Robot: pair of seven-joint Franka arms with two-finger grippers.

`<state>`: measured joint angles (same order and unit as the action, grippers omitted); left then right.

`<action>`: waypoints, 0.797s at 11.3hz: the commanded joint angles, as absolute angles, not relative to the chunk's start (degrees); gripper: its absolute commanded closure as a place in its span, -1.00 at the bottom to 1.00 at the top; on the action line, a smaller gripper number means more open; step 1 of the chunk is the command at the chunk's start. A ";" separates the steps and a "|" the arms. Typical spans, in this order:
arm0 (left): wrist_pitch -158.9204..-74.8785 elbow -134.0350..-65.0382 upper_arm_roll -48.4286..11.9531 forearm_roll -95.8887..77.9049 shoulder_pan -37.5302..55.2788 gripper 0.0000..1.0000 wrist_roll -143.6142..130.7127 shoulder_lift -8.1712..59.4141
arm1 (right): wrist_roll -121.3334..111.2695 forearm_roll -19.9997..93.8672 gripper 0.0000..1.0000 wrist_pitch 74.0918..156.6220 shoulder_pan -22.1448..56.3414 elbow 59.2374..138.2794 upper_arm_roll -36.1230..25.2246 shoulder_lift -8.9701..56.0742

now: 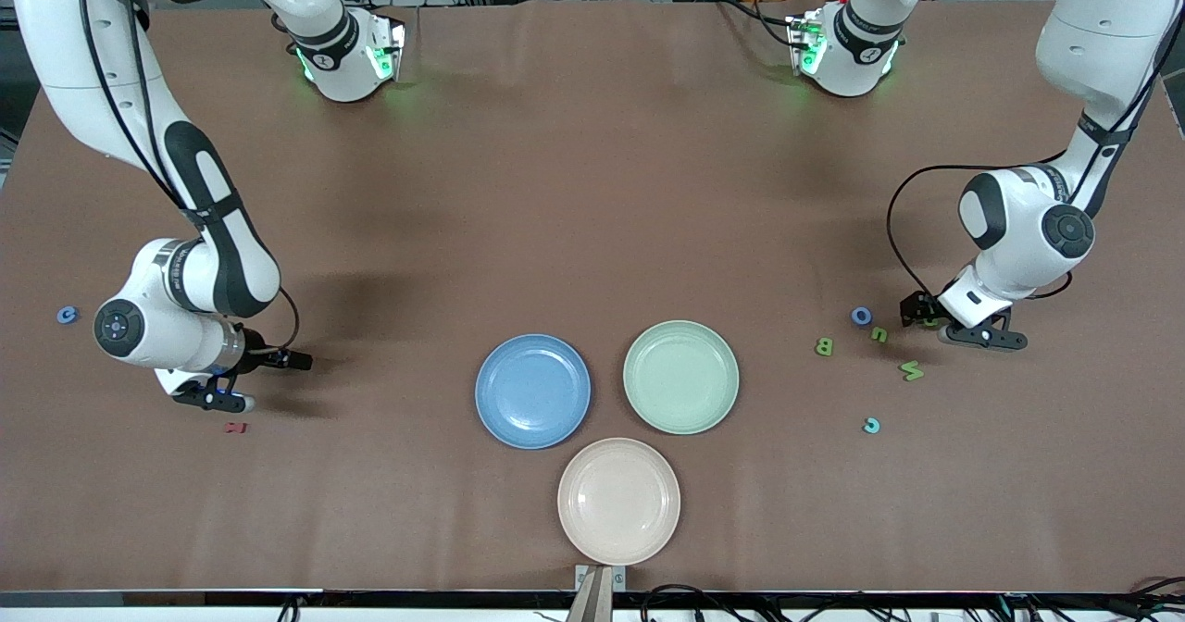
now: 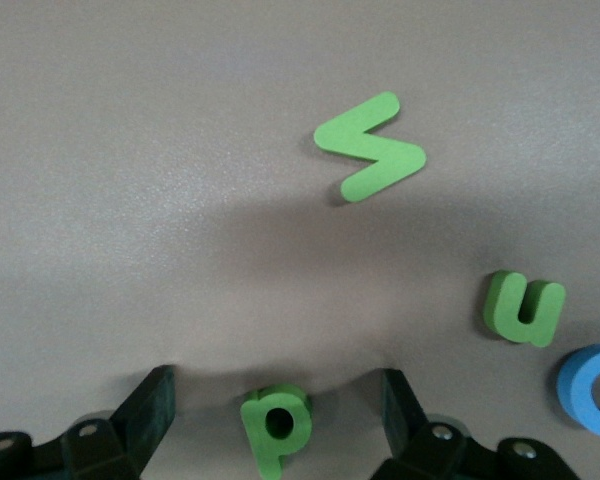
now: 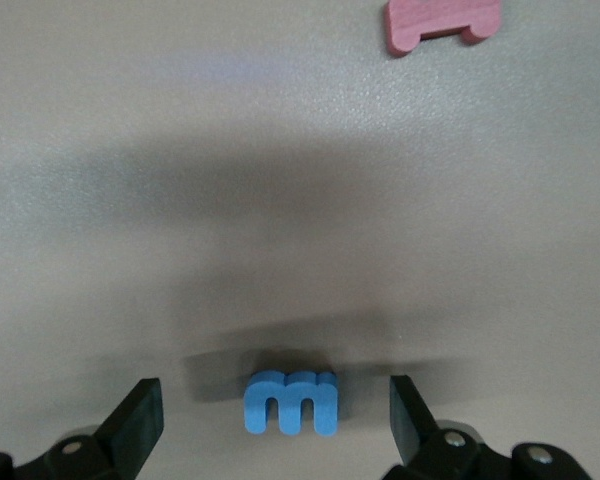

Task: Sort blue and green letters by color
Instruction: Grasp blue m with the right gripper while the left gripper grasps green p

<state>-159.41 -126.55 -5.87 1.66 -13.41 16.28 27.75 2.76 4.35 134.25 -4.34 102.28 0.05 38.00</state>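
Still bare: blue plate [image 1: 532, 391], green plate [image 1: 680, 377], pink plate [image 1: 618, 501]; both jaws spread.

Blue plate [image 1: 532, 391], pale green plate [image 1: 681, 377], beige-pink plate [image 1: 618, 501], brown table [image 1: 592, 187]; green p [image 2: 276, 425], green zigzag letter [image 2: 368, 147], green u [image 2: 524, 308], green B [image 1: 824, 347], blue ring letter [image 2: 592, 388], blue m [image 3: 291, 402], dark red letter [image 3: 443, 22], black grippers' fingers, white arms
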 commanded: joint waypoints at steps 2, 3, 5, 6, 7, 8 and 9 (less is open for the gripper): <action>-159.96 -129.64 -6.24 1.23 -13.62 -0.60 19.51 25.49 | 1.93 4.57 -1.00 135.17 -4.75 102.92 0.53 38.23; -159.96 -129.99 -6.24 1.23 -13.62 -0.44 19.51 25.40 | 1.93 4.57 -0.91 135.18 -4.75 102.92 0.53 38.23; -159.96 -130.69 -6.24 1.23 -13.54 -0.22 19.77 24.88 | 2.02 4.66 0.99 136.83 -4.75 103.88 0.53 38.15; -159.96 -130.95 -6.24 1.23 -13.54 -0.06 19.95 24.70 | 2.11 4.66 1.00 137.98 -4.75 104.76 0.53 38.14; -159.96 -131.13 -6.24 1.23 -13.62 0.07 20.21 24.70 | 2.20 4.66 1.00 138.25 -4.75 104.85 0.53 38.14; -159.96 -131.13 -6.24 1.23 -13.62 0.18 20.30 24.78 | 2.28 4.66 1.00 138.25 -4.75 104.85 0.53 38.14; -160.05 -131.13 -6.24 1.23 -13.62 0.33 20.30 24.96 | 2.63 4.66 1.00 138.08 -4.75 104.77 0.53 38.14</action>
